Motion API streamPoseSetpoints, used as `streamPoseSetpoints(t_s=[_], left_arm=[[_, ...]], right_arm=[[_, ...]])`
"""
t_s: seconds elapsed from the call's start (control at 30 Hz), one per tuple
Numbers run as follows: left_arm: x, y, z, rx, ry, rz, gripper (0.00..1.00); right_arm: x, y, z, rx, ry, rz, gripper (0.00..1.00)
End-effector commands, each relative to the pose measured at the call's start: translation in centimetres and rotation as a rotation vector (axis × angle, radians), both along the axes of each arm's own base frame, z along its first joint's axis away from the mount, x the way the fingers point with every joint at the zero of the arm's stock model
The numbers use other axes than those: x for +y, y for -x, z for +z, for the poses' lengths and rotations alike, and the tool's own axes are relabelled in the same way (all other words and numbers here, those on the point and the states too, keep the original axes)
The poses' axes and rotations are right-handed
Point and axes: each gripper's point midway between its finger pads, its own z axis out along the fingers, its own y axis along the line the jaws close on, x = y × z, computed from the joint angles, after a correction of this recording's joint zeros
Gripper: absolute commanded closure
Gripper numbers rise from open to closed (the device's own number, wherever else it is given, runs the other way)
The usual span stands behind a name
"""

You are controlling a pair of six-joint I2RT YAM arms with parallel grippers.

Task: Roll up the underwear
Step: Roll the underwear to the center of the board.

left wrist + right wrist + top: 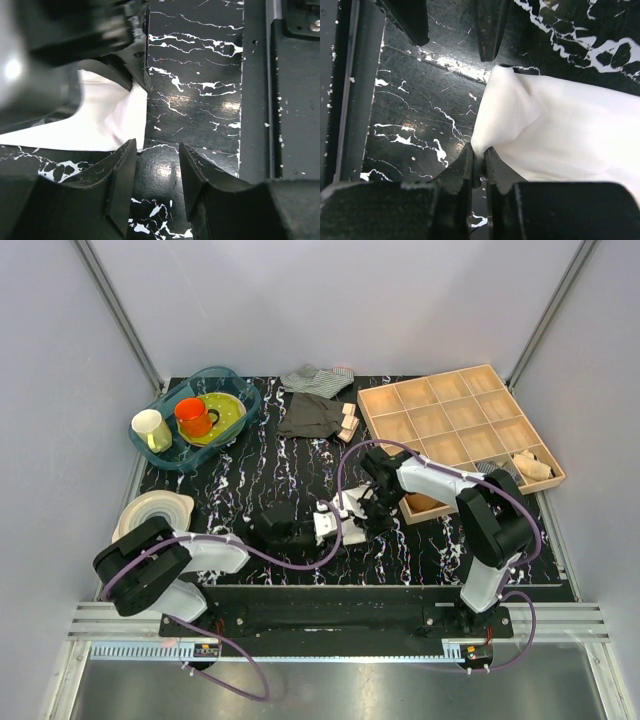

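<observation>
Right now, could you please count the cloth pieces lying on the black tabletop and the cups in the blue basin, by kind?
Cloth pieces: 3 (white underwear, dark grey garment, grey-and-white striped cloth)
Cups: 2 (orange mug, cream cup)
Total: 5

1. The underwear [332, 522] is a small, plain white piece of thin, soft cloth.
2. It lies on the black marbled table [260, 470], near the front edge and about midway across.
3. The cloth is loosely bunched, with soft folds and a raised crease, and is not rolled.
4. The right gripper [479, 152] has its fingers pinched together on one edge.
</observation>
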Motion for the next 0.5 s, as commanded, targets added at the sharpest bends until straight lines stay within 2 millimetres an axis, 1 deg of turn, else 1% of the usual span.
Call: streamPoseSetpoints(t_s=[0.0, 0.03, 0.07, 0.1, 0.27, 0.3, 0.47], left_arm=[[-1.2, -1.8, 1.4, -0.208, -0.025, 0.028, 0.57], [-1.3, -1.8, 0.9, -0.203, -0.043, 0.026, 0.56], [-1.6, -2.1, 1.0, -0.218, -0.049, 0.027, 0.56], [-1.9, -2.0, 0.8, -0.219, -0.06, 0.019, 0.56], [-3.0, -2.6, -0.8, -0.224, -0.136, 0.003, 0.56], [-3.4, -2.9, -0.5, -0.231, -0.132, 0.004, 0.55], [-4.2, -3.7, -1.1, -0.241, -0.178, 0.004, 0.55]], right_arm=[[-0.2, 1.0, 0.6, 0.114, 0.018, -0.052, 0.93], [-0.3, 1.1, 0.5, 0.123, 0.023, -0.061, 0.93], [-0.4, 1.0, 0.5, 0.133, 0.026, -0.073, 0.93], [-0.4, 1.0, 0.3, 0.149, 0.027, -0.08, 0.93], [-0.6, 0.7, 0.1, 0.191, 0.025, -0.115, 0.93], [-0.7, 0.6, 0.0, 0.204, 0.028, -0.126, 0.93], [-0.7, 0.2, -0.1, 0.229, 0.034, -0.144, 0.93]])
